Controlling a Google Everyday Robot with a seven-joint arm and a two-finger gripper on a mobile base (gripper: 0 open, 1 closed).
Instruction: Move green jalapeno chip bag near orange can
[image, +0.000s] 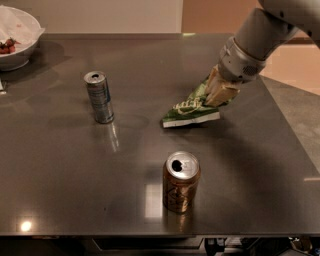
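Green jalapeno chip bag (192, 111) pinched in gripper (216, 95) jaws, arm (260, 37) slanting down-left.

Dim, warm overhead lighting on a dark, glossy worktop (60, 170). A pale rectangular glare lies near the front edge, just left of the orange can (181, 182). A small hot spot sits by the front-left corner. The gripper (220, 93), toward the back-right and closed on the green jalapeno chip bag (191, 111), casts a soft shadow toward the right edge. Focus is soft throughout.
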